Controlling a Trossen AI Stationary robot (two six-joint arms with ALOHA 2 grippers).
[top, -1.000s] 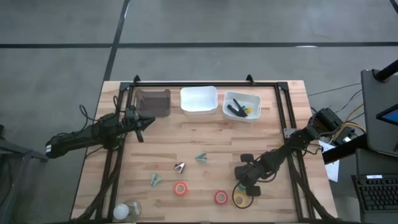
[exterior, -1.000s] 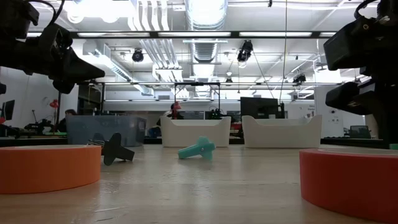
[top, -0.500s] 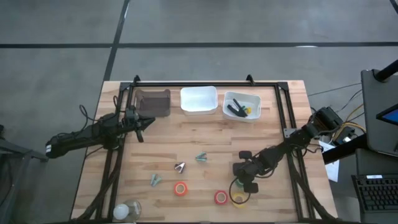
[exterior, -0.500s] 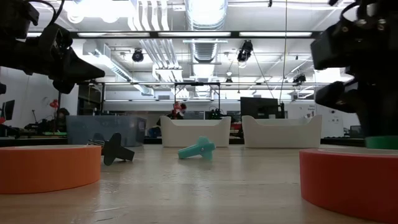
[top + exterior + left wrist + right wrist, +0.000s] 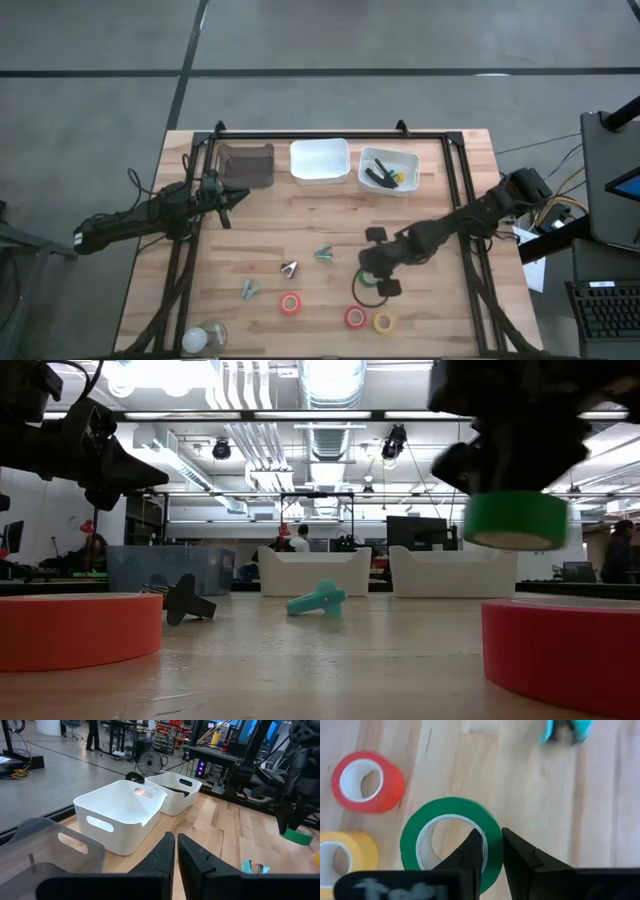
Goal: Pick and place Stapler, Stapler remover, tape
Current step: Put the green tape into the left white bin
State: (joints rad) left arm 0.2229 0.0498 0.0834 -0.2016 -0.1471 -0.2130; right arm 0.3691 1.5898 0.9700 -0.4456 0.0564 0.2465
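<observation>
My right gripper (image 5: 378, 276) is shut on the green tape roll (image 5: 367, 284), above the table's near right middle; the low view shows the roll (image 5: 516, 520) in the air. Two red rolls (image 5: 290, 303) (image 5: 355, 318) and the yellow roll (image 5: 384, 322) lie flat near the near edge. The black stapler (image 5: 378, 175) lies in the right white bin (image 5: 410, 162). Staple removers, two teal (image 5: 324, 253) (image 5: 249, 290) and one dark (image 5: 289, 268), lie on the table. My left gripper (image 5: 235, 197) is shut and empty beside the grey bin (image 5: 247, 165). My right gripper pinches the green roll's ring wall (image 5: 490, 837), one finger (image 5: 470, 852) inside the pale core and the other outside. The fingers come from above, pointing down. The roll hangs flat below them, lifted clear of the table.
A white bin (image 5: 320, 160) stands at the far edge between the grey bin and the stapler's bin. A black frame (image 5: 330, 136) runs around the table's far edge and sides. A pale round thing (image 5: 205, 337) lies at the near left corner. Bare wood lies mid-table.
My right gripper has risen and gone toward the table's left and far edges with the green roll. The roll has come up off the yellow roll, which now lies uncovered on the table.
</observation>
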